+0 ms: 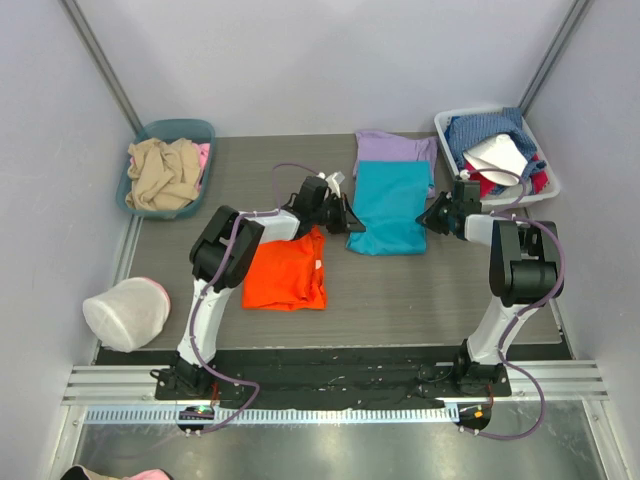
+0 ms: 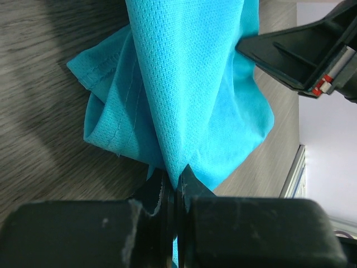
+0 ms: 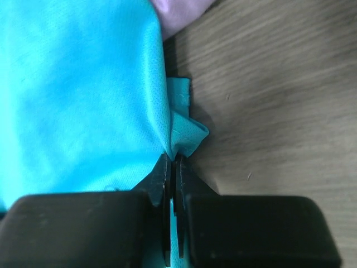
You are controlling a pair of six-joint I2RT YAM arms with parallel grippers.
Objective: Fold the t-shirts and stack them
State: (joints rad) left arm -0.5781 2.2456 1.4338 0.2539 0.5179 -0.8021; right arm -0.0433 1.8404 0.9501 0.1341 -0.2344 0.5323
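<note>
Teal mesh-knit t-shirt [image 2: 189, 84], soft rumpled folds

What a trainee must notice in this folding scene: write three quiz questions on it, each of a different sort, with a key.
1. True or false: the left gripper and the right gripper are each shut on the teal t-shirt.
2. Fill in: in the top view, the orange t-shirt lies to the ___ of the teal one.
3. Which t-shirt meets the teal one's far edge? A. the orange t-shirt B. the lavender t-shirt C. none
Key: 1 true; 2 left; 3 B.
</note>
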